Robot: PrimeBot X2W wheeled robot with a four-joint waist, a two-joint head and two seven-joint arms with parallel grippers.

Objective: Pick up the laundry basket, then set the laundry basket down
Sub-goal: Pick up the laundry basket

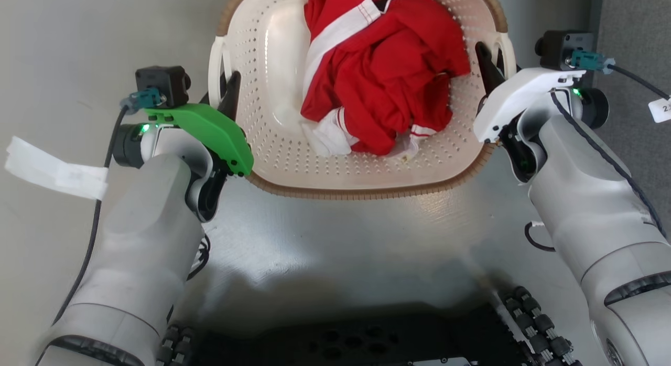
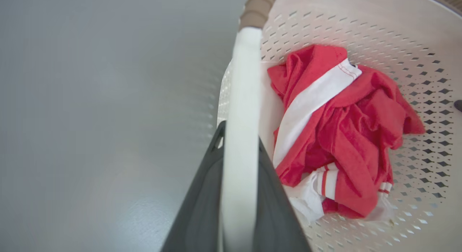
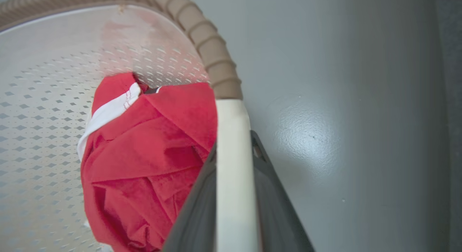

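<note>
Left gripper and right gripper are each pinching, jaws nearly closed, a white handle of the laundry basket, which is sitting upper centre in the head view. Grasping and lifting are looking done; setting down is seemingly remaining.

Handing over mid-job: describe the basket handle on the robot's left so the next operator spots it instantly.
Find the cream laundry basket holding red clothing above the grey floor ahead of the robot. On its wall toward the green-covered arm sits the left handle, with the left gripper shut around it. Unlike the ribbed brown rim it interrupts, it is a smooth white bar.
</note>
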